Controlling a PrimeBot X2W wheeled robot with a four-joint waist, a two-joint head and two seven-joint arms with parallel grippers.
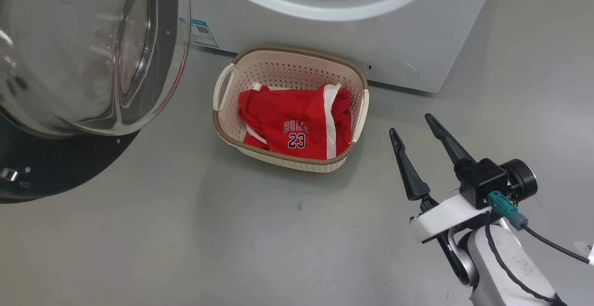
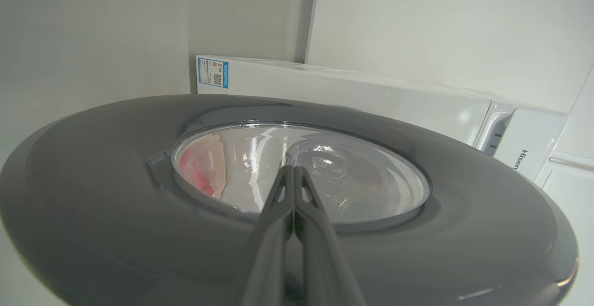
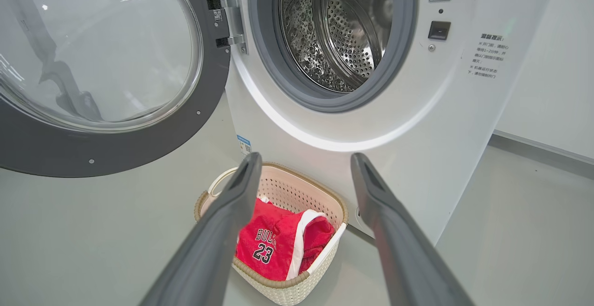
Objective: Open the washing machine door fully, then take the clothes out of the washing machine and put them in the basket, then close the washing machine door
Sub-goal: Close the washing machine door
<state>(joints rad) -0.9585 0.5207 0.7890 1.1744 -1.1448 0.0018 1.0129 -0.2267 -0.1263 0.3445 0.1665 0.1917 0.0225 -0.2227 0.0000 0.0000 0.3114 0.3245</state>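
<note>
1. Washing machine door (image 1: 93,55) stands swung wide open at the left, closest to the head camera, glass bowl bulging.
2. Left end effector (image 2: 293,171), fingers pressed together and empty, points at the door's outer glass; contact cannot be told.
3. Right end effector (image 1: 411,124) hangs over the floor (image 1: 185,231), fingers spread, holding nothing, right of the basket (image 1: 287,70).
4. The basket sits on the floor against the washing machine (image 1: 325,36), with the red "BULLS 23" jersey (image 1: 297,120) inside it.
5. Farthest, the steel drum (image 3: 334,32) shows through the open mouth.
</note>
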